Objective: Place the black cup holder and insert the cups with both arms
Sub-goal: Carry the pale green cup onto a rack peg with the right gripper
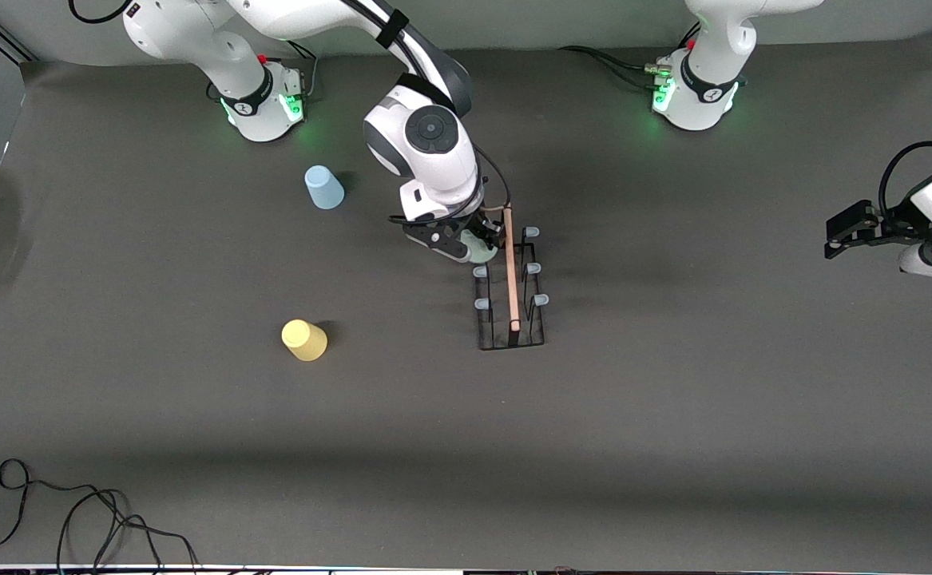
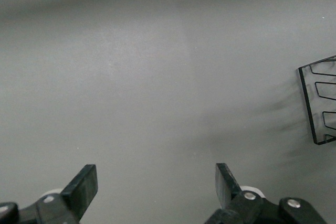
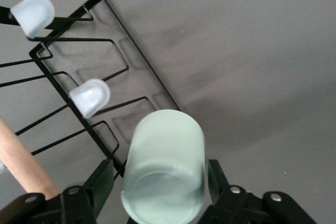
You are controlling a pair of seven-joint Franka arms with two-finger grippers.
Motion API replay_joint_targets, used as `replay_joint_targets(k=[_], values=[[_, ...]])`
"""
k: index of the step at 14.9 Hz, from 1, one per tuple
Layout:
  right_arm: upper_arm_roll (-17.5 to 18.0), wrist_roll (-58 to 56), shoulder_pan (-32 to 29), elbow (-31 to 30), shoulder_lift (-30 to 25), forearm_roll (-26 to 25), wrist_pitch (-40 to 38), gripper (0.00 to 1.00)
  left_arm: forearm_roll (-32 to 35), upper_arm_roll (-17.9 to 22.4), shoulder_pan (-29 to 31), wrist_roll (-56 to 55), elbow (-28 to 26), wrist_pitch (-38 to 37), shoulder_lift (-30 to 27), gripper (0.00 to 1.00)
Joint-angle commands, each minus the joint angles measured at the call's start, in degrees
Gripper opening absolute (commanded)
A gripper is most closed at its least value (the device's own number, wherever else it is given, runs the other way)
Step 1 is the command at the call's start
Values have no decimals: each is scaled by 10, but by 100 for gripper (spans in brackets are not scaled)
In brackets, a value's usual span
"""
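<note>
The black cup holder [image 1: 511, 339] stands mid-table, its wooden handle [image 1: 511, 271] running toward the front camera; its wire edge [image 2: 306, 103] also shows in the left wrist view. My right gripper [image 1: 477, 243] is at the holder's end nearest the arm bases. A pale green cup [image 3: 164, 166] sits between its fingers, bottom up, over the rack [image 3: 128, 38]. The fingers [image 3: 104, 174] stand a little off the cup's sides, so the gripper is open. The light blue cup [image 1: 324, 188] and yellow cup [image 1: 304, 339] lie toward the right arm's end. My left gripper [image 1: 833, 239] waits open and empty near the table edge.
Two pale blue prong tips [image 3: 90, 96] stick up beside the green cup. A loose black cable [image 1: 74, 511] lies on the mat near the front camera, toward the right arm's end. The arm bases [image 1: 262, 104] stand along the edge farthest from the front camera.
</note>
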Motion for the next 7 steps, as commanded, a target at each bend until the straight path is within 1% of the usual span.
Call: replay_joint_targets(k=[1, 3, 6, 7], values=[[-7, 11, 4, 21, 2, -9, -1, 92, -1, 4, -3, 5, -3, -10, -9, 100], [-10, 2, -2, 30, -14, -9, -21, 92, 0, 4, 0, 5, -4, -9, -9, 100], [-23, -71, -25, 40, -50, -9, -97, 92, 0, 4, 0, 4, -4, -9, -10, 100], [-33, -99, -37, 42, -63, -6, -122, 92, 1, 5, -1, 1, -3, -9, -11, 100]])
